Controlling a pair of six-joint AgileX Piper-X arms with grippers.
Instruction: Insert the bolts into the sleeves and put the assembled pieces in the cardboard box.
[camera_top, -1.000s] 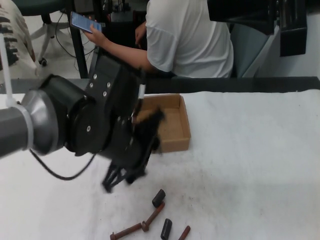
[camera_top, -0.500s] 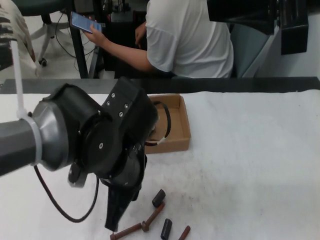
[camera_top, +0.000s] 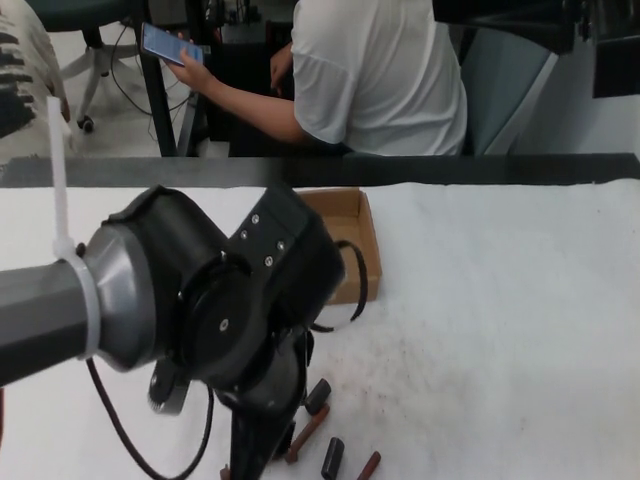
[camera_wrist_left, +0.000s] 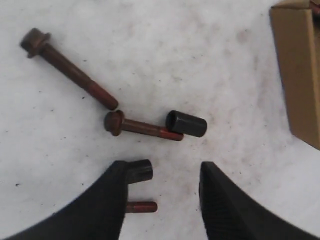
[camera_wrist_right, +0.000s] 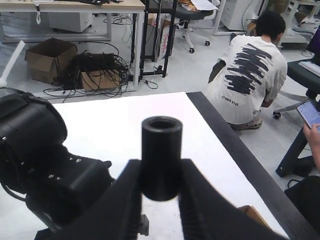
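Note:
My left gripper (camera_wrist_left: 162, 200) hangs open just above the white bench, over a scatter of parts. Ahead of its fingers lie a rusty bolt (camera_wrist_left: 140, 126) tip to tip with a black sleeve (camera_wrist_left: 186, 123), and a longer bolt (camera_wrist_left: 67, 70) farther off. A second sleeve (camera_wrist_left: 139, 171) and a short bolt (camera_wrist_left: 141, 206) sit partly hidden by one finger. The cardboard box (camera_wrist_left: 300, 75) is off to one side. In the high view the left arm (camera_top: 220, 320) covers part of the box (camera_top: 358, 215) and stands over the sleeves (camera_top: 318, 395) and bolts (camera_top: 308, 432). My right gripper (camera_wrist_right: 161, 185) is shut on an upright black sleeve (camera_wrist_right: 161, 157), held above the bench.
A black cable (camera_top: 355, 290) loops from the left arm near the box. The bench's dark far edge (camera_top: 500, 168) runs behind the box, with a seated person beyond it. White bench surface (camera_top: 500, 320) stretches to the right.
The left arm has swung down and toward the bench's front edge, from beside the box to over the bolts and sleeves. It now hides the leftmost bolt in the high view.

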